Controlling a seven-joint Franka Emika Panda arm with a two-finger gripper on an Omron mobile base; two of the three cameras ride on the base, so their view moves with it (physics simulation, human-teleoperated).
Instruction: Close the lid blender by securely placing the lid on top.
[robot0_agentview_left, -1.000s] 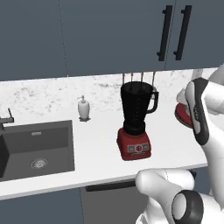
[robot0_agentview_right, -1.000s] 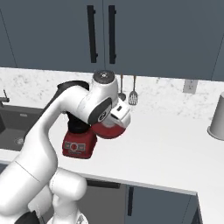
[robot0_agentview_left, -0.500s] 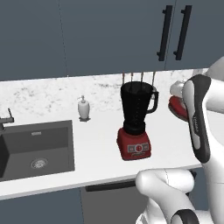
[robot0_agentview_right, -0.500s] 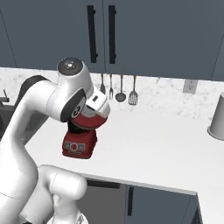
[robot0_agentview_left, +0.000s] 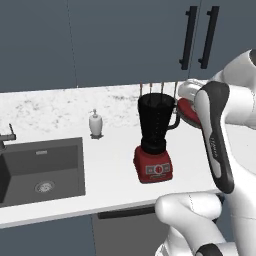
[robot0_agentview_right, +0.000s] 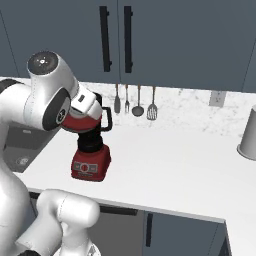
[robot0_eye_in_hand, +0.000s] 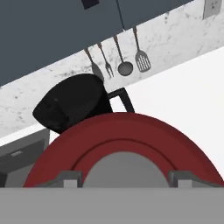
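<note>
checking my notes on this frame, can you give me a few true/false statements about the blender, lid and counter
1. The lid is already seated on the blender jar. False: it is held up beside the jar's rim, and the jar is open.
2. The blender's base is red. True.
3. A soap dispenser stands between the sink and the blender. True.
4. The utensils lie flat on the counter. False: they hang on the wall behind the blender.

I saw the blender (robot0_agentview_left: 154, 145) with its red base and black jar, and the lid (robot0_eye_in_hand: 122, 151) was red with a grey centre. The counter (robot0_agentview_right: 180, 165) was white, its backsplash speckled grey, the cabinets (robot0_agentview_left: 100, 40) dark blue-grey.
</note>
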